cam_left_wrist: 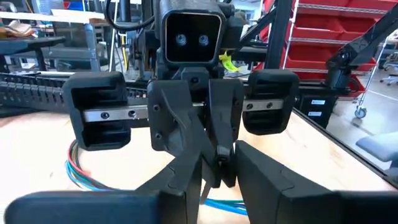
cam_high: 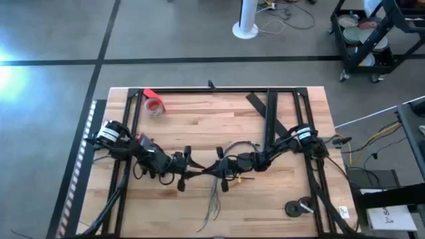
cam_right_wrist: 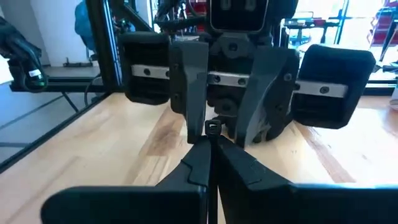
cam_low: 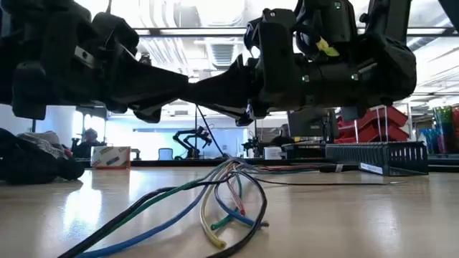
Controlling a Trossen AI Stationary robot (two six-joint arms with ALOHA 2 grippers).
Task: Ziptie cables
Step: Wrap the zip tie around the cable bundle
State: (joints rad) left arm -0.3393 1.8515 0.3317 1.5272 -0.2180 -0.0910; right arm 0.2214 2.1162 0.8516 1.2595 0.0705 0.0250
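- ziptie: in the right wrist view its small square head sits right at the tips of the right gripper, whose fingers are pressed together on it. The left arm's fingers face it from the far side, so the tie sits between the two sets of fingertips.
- Strip itself is too thin to trace in the high view. Can't confirm how long a run is free or which way it points.
- left gripper: fingers narrow, converging tip to tip with the right arm's fingers. Something thin seems to be pinched there, probably the tie, but I can't tell for sure.
- cables: lying on the table below the fingertips, not touching either gripper. Green, blue, dark and pale strands fan out from one spot, with the pale ends splayed toward the near edge.
- In the high view the cables trail away from the point where both grippers meet mid-table.
- Progress, my read: well along. The tie runs from the fingertips down around the cables, and the bundle is gathered where it meets them.
- Left to do: feed the tail through the head, pull tight. No closed loop visible yet.
- Red tape roll near the far left corner, well apart from the work.
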